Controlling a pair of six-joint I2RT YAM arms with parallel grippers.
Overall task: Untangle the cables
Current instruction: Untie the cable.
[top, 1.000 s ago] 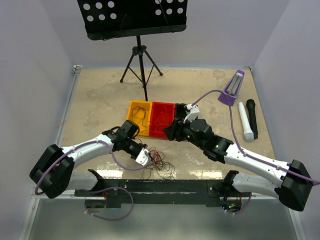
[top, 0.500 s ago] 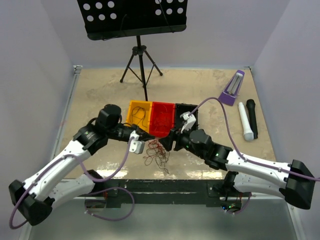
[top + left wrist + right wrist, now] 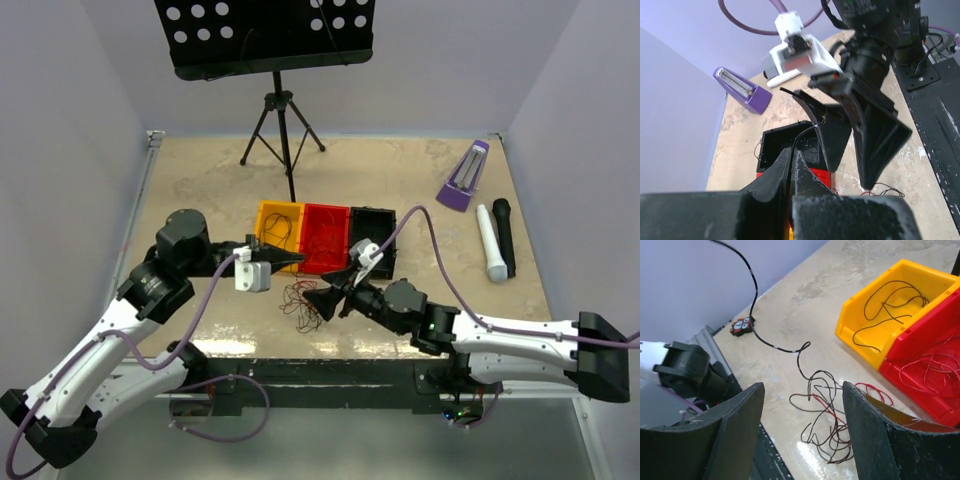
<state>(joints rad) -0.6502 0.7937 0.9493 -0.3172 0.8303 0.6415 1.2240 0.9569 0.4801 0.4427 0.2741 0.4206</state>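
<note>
Cables (image 3: 300,310): red/blk clump on table, nr side of bins (image 3: 326,208).
Left hand (image 3: 288,259): pinched on one black strand (image 3: 755,297), which runs down to clump.
Right hand (image 3: 325,298): wide, empty, nearer; clump just under tips.
</note>
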